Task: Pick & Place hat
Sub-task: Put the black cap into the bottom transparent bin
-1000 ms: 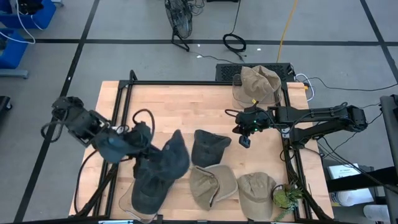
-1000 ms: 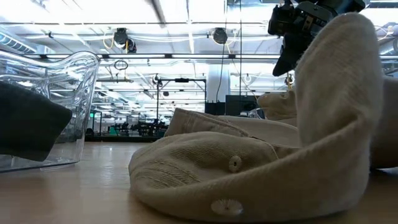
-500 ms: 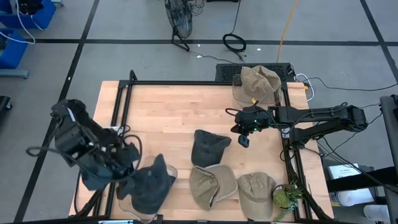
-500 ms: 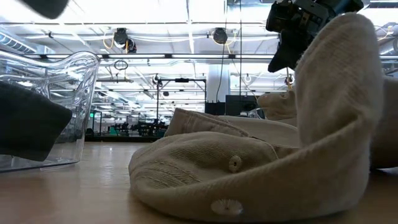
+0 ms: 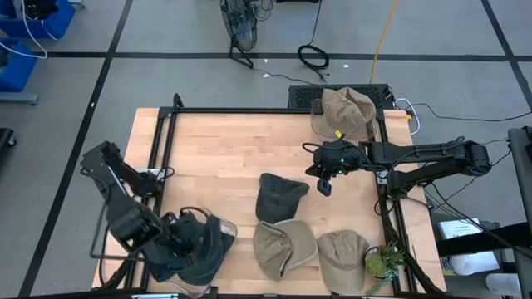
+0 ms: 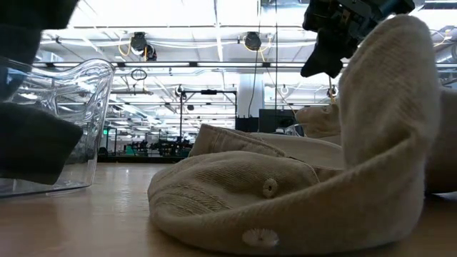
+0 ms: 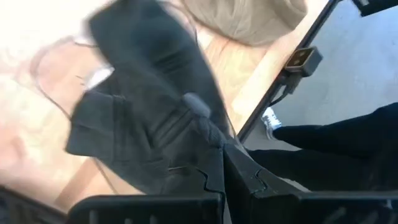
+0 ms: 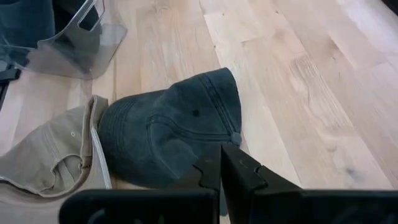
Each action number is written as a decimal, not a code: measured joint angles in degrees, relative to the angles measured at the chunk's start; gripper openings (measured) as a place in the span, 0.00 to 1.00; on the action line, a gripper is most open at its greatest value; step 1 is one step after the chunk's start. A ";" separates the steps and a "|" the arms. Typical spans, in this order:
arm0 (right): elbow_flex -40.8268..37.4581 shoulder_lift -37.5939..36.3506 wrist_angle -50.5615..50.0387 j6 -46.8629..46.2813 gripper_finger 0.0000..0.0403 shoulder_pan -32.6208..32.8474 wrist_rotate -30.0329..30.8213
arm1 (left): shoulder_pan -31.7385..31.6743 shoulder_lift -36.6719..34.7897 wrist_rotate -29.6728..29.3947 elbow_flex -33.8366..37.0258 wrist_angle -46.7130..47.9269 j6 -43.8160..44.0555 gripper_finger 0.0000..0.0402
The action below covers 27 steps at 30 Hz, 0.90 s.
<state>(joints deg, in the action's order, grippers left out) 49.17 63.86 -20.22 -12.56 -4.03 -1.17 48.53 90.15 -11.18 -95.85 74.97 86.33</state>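
Since a second ago the left arm has moved a little toward the near edge and lower, over the left side of the surface (image 5: 224, 145), carrying the dark hat (image 5: 202, 249) with it, while the right arm has barely shifted. The left end effector (image 7: 222, 163) is pinched shut on the dark hat's fabric, which hangs over and partly inside the clear container (image 5: 223, 230), so the hat sits directly below the fingers and the release only needs a drop. The right end effector (image 5: 326, 184) hovers with fingers closed on nothing, just right of the second dark hat (image 5: 278, 196) lying crown-up in the middle; that hat's brim-to-crown axis runs roughly away from it, and the right arm is clearly the nearer one.
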 joint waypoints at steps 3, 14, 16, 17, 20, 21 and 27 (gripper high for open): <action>0.00 0.00 0.33 0.00 0.00 0.00 -0.06 | 0.44 -0.13 0.64 5.05 -5.64 1.03 0.00; 0.00 0.02 0.30 -0.18 0.00 0.00 -0.15 | -0.35 -0.22 4.33 20.49 -24.82 1.25 0.00; 0.00 0.02 0.30 -0.20 0.00 0.00 -0.15 | -0.80 -0.22 4.33 22.34 -26.38 1.02 0.01; 0.00 0.02 0.30 -0.20 0.00 0.00 -0.15 | -1.04 -0.22 4.35 23.21 -26.97 1.00 0.01; 0.00 0.02 0.28 -0.22 0.00 0.00 -0.15 | -1.82 -0.29 6.23 25.57 -28.98 0.11 0.00; 0.00 0.02 0.30 -0.22 0.00 0.00 -0.16 | -2.05 -0.29 6.71 25.81 -28.80 -0.04 0.00; 0.00 0.02 0.28 -0.22 0.00 0.00 -0.17 | -3.15 -0.69 7.64 25.90 -26.92 -1.37 0.07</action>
<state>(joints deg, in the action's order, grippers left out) 49.17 63.88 -19.94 -12.78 -4.03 -1.34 45.38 89.46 -3.53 -69.95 48.05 84.96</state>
